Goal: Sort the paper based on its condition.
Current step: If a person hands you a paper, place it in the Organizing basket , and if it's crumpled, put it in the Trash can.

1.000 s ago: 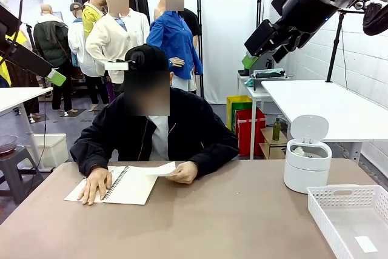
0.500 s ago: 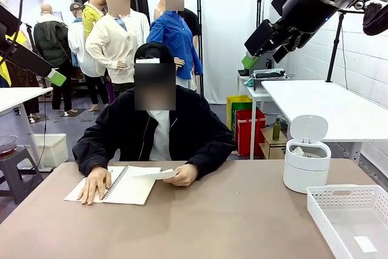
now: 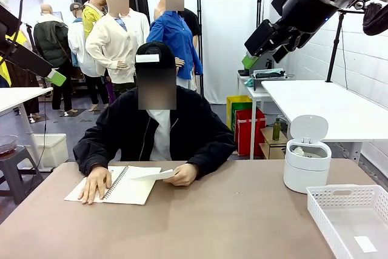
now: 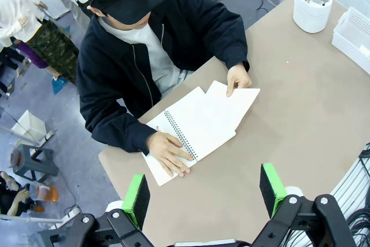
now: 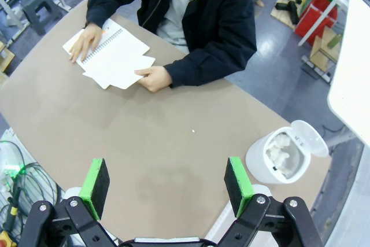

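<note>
Currently both arms are hovering high above the table, well apart from the paper. The left gripper (image 4: 204,192) is standing wide with nothing between its pads, and the right gripper (image 5: 166,179) likewise. Across the table, a person's hand (image 3: 183,174) is holding a flat sheet of paper (image 3: 154,174) just above the notebook (image 3: 136,190). Crumpled lumps (image 5: 283,150) are sitting in the bin (image 5: 258,157), and a slip (image 3: 365,244) is lying in the basket (image 3: 345,191).

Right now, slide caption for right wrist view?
Open right gripper above table; person holds loose sheet over notebook edge; crumpled paper in open bin.
</note>
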You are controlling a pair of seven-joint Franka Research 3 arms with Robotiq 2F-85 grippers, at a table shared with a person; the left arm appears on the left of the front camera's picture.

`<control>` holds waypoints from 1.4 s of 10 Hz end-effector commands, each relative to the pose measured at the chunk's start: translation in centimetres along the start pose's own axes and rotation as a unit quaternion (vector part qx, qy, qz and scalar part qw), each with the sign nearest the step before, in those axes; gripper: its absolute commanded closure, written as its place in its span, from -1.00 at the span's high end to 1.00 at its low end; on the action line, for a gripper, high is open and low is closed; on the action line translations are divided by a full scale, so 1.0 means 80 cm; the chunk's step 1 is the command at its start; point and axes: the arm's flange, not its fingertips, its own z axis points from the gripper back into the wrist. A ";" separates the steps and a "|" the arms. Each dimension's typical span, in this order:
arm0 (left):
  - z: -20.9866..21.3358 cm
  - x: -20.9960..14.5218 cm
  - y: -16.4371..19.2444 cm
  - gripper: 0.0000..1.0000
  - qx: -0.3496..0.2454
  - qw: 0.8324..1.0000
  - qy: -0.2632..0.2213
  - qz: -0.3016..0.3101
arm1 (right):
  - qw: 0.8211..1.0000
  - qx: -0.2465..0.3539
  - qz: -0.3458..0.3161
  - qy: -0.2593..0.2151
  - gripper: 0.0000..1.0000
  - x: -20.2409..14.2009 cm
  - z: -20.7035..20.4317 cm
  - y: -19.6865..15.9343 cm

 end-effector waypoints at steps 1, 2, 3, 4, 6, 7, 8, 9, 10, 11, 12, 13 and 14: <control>0.001 0.000 0.000 1.00 0.000 1.000 0.000 0.000 | 1.000 -0.001 -0.002 0.000 1.00 0.000 0.000 0.000; 0.001 0.000 0.000 1.00 0.000 1.000 0.000 0.000 | 1.000 -0.001 -0.002 0.000 1.00 0.000 0.000 0.000; 0.001 0.000 0.000 1.00 0.000 1.000 0.000 0.000 | 1.000 -0.001 -0.002 0.000 1.00 0.000 0.000 0.000; 0.001 0.000 0.000 1.00 0.000 1.000 0.000 0.000 | 1.000 -0.001 -0.002 0.000 1.00 0.000 0.000 0.000; 0.001 0.000 0.000 1.00 0.000 1.000 0.000 0.000 | 1.000 -0.001 -0.002 0.000 1.00 0.000 0.000 0.000; 0.001 0.000 0.000 1.00 0.000 1.000 0.000 0.000 | 1.000 -0.001 -0.002 0.000 1.00 0.000 0.000 0.000; 0.001 0.000 0.000 1.00 0.000 1.000 0.000 0.000 | 1.000 -0.001 -0.002 0.000 1.00 0.000 0.000 0.000; 0.001 0.000 0.000 1.00 0.000 1.000 0.000 0.000 | 1.000 -0.001 -0.002 0.000 1.00 0.000 0.000 0.000; 0.001 0.000 0.000 1.00 0.000 1.000 0.000 0.000 | 1.000 -0.001 -0.002 0.000 1.00 0.000 0.000 0.000; 0.001 0.000 0.000 1.00 0.000 1.000 0.000 0.000 | 1.000 -0.001 -0.002 0.000 1.00 0.000 0.000 0.000; 0.001 0.000 0.000 1.00 0.000 1.000 0.000 0.000 | 1.000 -0.001 -0.002 0.000 1.00 0.000 0.000 0.000; 0.001 0.000 0.000 1.00 0.000 1.000 0.000 0.000 | 1.000 -0.001 -0.002 0.000 1.00 0.000 0.000 0.000; 0.001 0.000 0.000 1.00 0.000 1.000 0.000 0.000 | 1.000 -0.001 -0.002 0.000 1.00 0.000 0.000 0.000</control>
